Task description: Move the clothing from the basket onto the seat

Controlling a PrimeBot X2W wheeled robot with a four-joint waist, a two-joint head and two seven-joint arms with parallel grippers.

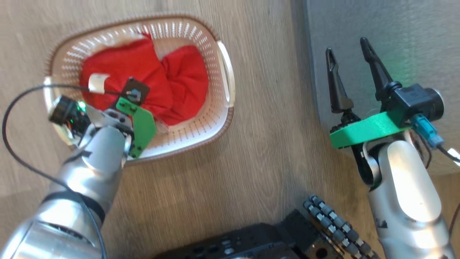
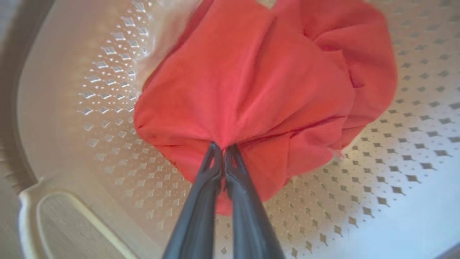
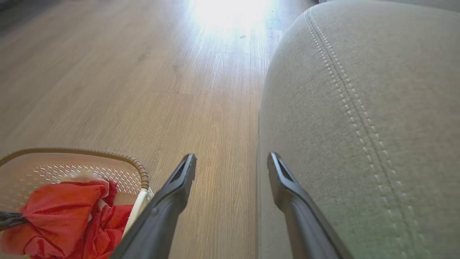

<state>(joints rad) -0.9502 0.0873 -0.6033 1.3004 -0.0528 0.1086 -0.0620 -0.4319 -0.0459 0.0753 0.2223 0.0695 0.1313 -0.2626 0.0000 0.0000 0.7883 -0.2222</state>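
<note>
Red clothing (image 1: 169, 84) lies bunched in the cream basket (image 1: 219, 118) on the wooden floor. My left gripper (image 2: 223, 146) reaches down into the basket and is shut on a fold of the clothing (image 2: 258, 82), which puckers and pulls toward the fingertips. The basket's perforated floor (image 2: 395, 144) shows around the fabric. My right gripper (image 1: 346, 50) hangs open and empty at the edge of the grey seat (image 1: 406, 32). In the right wrist view its gripper (image 3: 231, 160) straddles the seat's rounded edge (image 3: 359, 118), with the clothing (image 3: 64, 216) and basket (image 3: 107, 158) at lower left.
Wooden floor (image 1: 266, 154) separates the basket from the seat. My dark base with its roller wheels (image 1: 334, 226) sits at the bottom of the head view. A black cable (image 1: 14, 118) loops from the left wrist camera past the basket's left side.
</note>
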